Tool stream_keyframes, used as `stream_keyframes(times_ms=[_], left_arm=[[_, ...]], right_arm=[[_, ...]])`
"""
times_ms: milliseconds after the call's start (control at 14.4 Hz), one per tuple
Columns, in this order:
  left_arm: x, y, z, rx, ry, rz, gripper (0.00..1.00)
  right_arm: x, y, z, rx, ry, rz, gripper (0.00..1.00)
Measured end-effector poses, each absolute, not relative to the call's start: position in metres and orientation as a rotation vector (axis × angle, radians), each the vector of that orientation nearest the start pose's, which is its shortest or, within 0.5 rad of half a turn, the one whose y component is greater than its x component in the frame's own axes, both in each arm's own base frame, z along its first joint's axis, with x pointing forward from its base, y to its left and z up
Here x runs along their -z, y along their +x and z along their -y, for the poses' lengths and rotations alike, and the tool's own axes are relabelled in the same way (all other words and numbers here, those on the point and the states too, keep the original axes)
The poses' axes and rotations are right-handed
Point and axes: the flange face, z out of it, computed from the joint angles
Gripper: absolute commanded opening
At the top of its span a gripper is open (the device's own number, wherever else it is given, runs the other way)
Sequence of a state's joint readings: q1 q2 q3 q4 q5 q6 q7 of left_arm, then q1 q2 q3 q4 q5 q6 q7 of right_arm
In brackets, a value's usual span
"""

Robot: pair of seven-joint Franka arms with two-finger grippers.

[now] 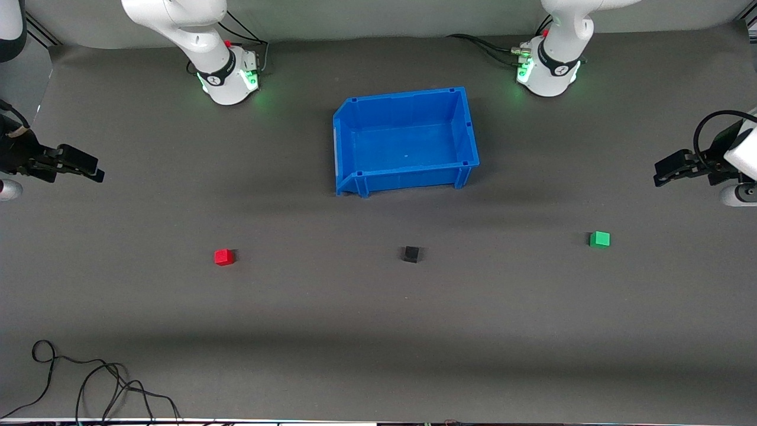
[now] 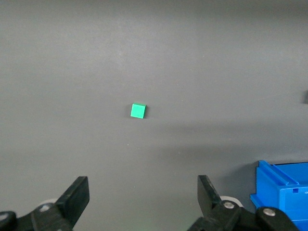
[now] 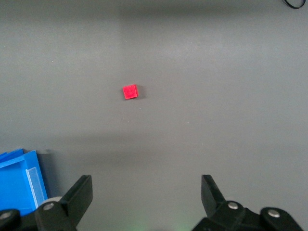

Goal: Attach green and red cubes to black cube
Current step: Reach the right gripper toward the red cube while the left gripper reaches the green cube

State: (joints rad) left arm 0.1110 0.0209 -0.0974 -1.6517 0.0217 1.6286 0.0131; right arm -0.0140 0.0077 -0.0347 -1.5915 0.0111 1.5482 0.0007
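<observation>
1 black cube (image 1: 411, 254), 1 red cube (image 1: 223, 257), 1 green cube (image 1: 599, 239)

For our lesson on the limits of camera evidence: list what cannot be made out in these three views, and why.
- Black cube: too small in the front view to show any connectors or face detail; neither wrist view shows it clearly.
- Blue bin: cut off by the picture edge in both wrist views.
- Left pincer and right pincer: only the open fingertips show in the wrist views; the front view's edges crop the arms.
</observation>
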Motion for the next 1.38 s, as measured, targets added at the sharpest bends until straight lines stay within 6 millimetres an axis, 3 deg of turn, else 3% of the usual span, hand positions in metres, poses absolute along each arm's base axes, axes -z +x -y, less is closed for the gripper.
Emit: stream_keyframes(times_ms=[346,623,831,1108,1246,1385], left_arm=[[-0.572,0.566,-0.010,-0.092,-3.123,-0.004,1.00],[-0.550,0.574,-0.015,-0.150,-3.125,0.011,1.00],[-0.509,0.584,-0.022,-0.153,-3.128,0.030,1.00],[-0.425,0.591,-0.052,-0.170,-3.134,0.109,1.00],[-0.381,0.597,-0.069,-0.182,-3.140,0.146,1.00],[-0.332,0.598,-0.070,-0.159,-3.148,0.127,1.00]], right_arm=[[-0.609,0.553,0.025,-0.079,-3.116,-0.132,1.00],[-0.604,0.560,0.020,-0.088,-3.031,-0.721,1.00],[-0.585,0.577,0.015,-0.154,-2.829,-1.232,1.00],[-0.519,0.605,0.007,-0.379,-2.506,-1.694,1.00],[-0.471,0.622,0.009,-0.452,-2.403,-1.779,1.00],[-0.414,0.631,0.015,-0.501,-2.277,-1.830,1.00]])
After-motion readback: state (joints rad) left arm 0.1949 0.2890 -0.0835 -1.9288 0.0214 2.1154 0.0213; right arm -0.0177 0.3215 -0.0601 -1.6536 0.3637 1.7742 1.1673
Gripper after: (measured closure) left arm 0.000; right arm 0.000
